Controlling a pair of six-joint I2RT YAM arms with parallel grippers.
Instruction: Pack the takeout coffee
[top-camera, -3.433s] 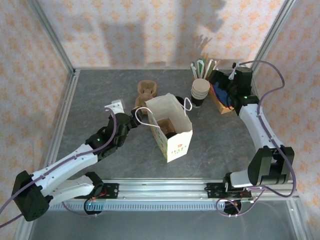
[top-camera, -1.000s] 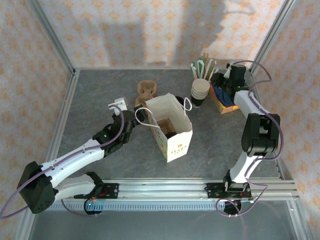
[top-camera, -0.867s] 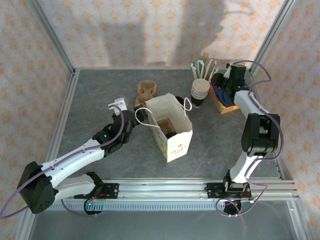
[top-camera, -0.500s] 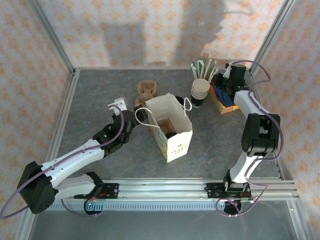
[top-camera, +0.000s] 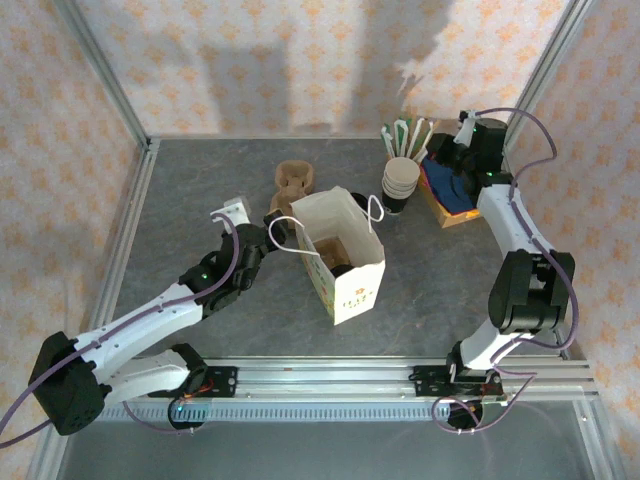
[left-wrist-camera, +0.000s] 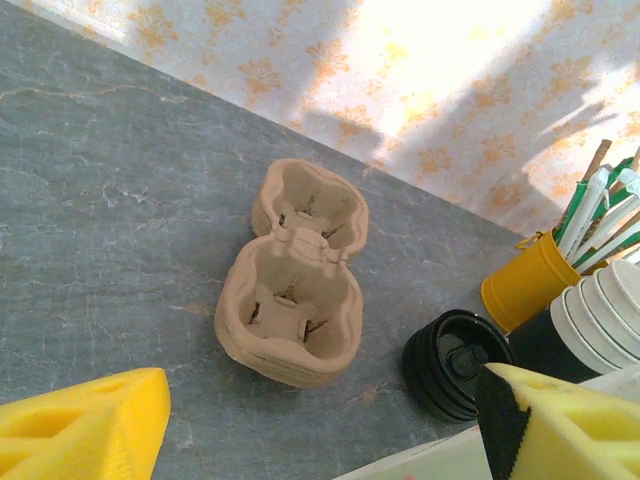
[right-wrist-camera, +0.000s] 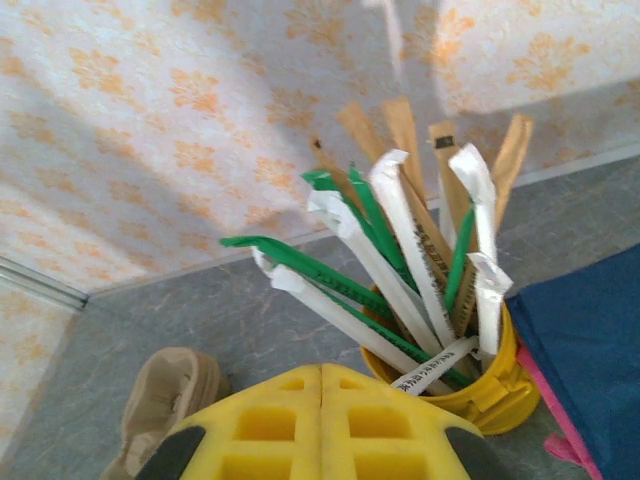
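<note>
The right hand (right-wrist-camera: 322, 380) has shifted, now closed; a pulp cup carrier stands just before the spread left hand (left-wrist-camera: 320, 432).

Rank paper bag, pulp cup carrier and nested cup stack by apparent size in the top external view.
Paper bag: largest.
Pulp cup carrier and nested cup stack: look alike, so unranked.

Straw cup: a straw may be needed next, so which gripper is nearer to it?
Right. The right gripper sits shut, close beside the straw cup; the left gripper is open and far off, on the other side of the paper bag.
</note>
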